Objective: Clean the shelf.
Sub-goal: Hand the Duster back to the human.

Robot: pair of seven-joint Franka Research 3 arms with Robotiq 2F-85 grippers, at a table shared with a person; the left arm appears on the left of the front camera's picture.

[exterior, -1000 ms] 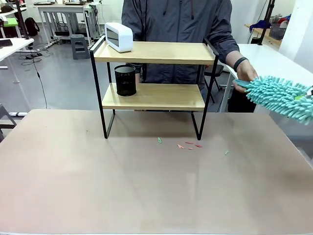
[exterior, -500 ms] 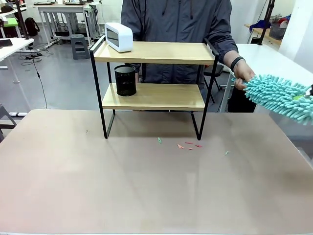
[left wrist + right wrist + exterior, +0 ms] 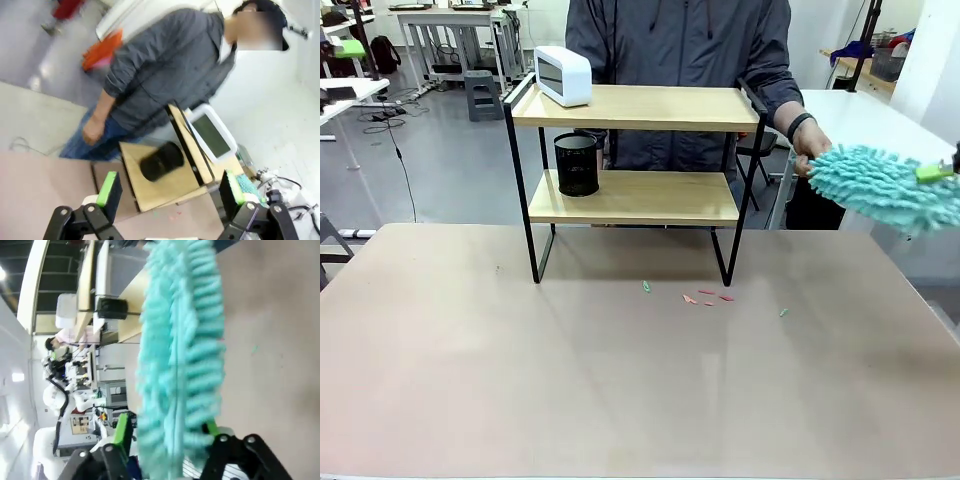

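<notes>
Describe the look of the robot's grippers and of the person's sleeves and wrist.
The left gripper has black jointed links with round silver pivots and bright green pads. The right gripper is built the same. The person's sleeves are dark grey jacket fabric, and a black band circles one wrist.

Shelf (image 3: 635, 108): two light wooden boards in a thin black metal frame. Mesh pen cup (image 3: 576, 165) on the lower board: black. Clock (image 3: 563, 75) at the left end of the upper board: white casing, grey screen. Duster (image 3: 885, 186) at the right: turquoise chenille. Gripper pads (image 3: 108, 183): green on black fingers. Table (image 3: 520, 380): pale beige. Scraps (image 3: 707, 296) on the table: pink and green. The person's jacket (image 3: 680, 60): dark grey; wristband (image 3: 799, 126): black.
</notes>
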